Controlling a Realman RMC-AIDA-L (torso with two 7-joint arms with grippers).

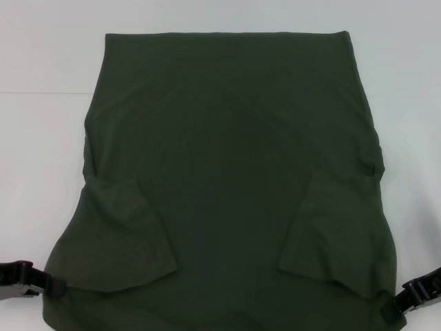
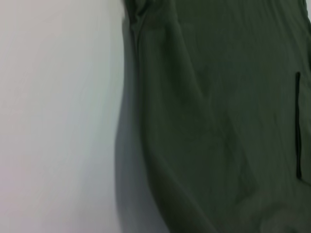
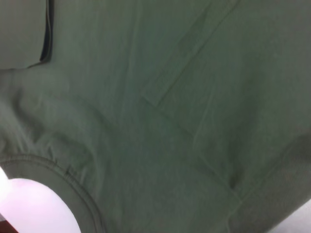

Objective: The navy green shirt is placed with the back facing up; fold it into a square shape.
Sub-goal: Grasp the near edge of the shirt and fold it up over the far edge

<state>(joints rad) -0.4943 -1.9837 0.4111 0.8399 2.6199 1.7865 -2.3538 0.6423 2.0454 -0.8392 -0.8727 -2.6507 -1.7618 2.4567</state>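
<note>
The shirt (image 1: 234,172) is lying flat on the white table (image 1: 41,138), plain side up, sleeves already folded inward, its long axis running from the robot toward the far edge. Both grippers are sitting at the near corners — the left gripper (image 1: 55,286) and the right gripper (image 1: 393,309), each equally close — so the likely next fold is going forward, away from the robot. The left fingers are clamping cloth; whether the right ones are clamping it yet cannot be told.
</note>
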